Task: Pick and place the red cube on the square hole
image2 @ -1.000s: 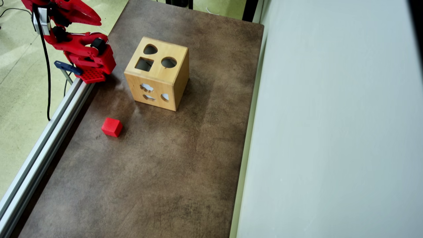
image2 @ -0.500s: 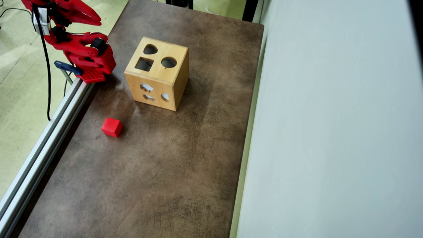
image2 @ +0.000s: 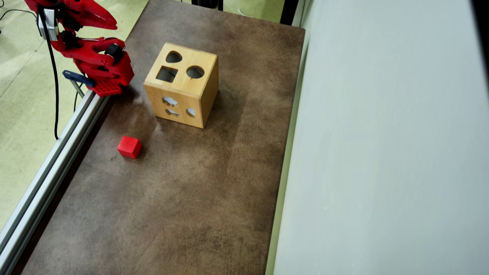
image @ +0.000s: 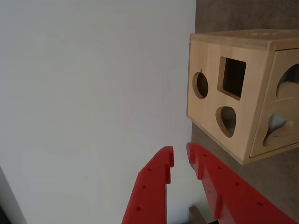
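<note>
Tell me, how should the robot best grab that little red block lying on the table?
Probably from straight above, closing on two opposite flat side faces. The red cube sits flat and alone on the brown table, clear of the wooden box, so nothing blocks a descent. It lies slightly turned, so the end effector should rotate to match its faces.

Running off the top-left edge of the overhead view: the red arm [image2: 91,57], upper links cut away. Missing from the wrist view: the red cube [image2: 129,147]. Getting cropped at the wrist view's right edge: the wooden box [image: 243,93]. Leaving the bottom edge there: the hand [image: 180,158].
</note>
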Robot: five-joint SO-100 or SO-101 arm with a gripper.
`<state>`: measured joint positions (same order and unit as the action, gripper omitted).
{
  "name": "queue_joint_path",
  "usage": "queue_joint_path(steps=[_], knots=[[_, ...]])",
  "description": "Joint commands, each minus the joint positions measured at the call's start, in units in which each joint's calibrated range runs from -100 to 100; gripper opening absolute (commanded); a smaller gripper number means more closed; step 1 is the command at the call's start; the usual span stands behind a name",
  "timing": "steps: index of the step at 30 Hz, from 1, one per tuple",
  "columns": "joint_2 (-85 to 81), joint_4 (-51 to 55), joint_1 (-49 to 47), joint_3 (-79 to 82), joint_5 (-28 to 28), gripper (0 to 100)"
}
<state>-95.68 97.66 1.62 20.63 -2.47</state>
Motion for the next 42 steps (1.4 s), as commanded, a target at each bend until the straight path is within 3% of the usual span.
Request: queue_joint_path(steps=[1,13,42], knots=[[3.4,0.0,0.4,-1.3,-0.2,5],[31.9,0.0,3.8,-22.5,-0.3,5],[60.7,-0.1,24.9,-21.8,-2.2,6]])
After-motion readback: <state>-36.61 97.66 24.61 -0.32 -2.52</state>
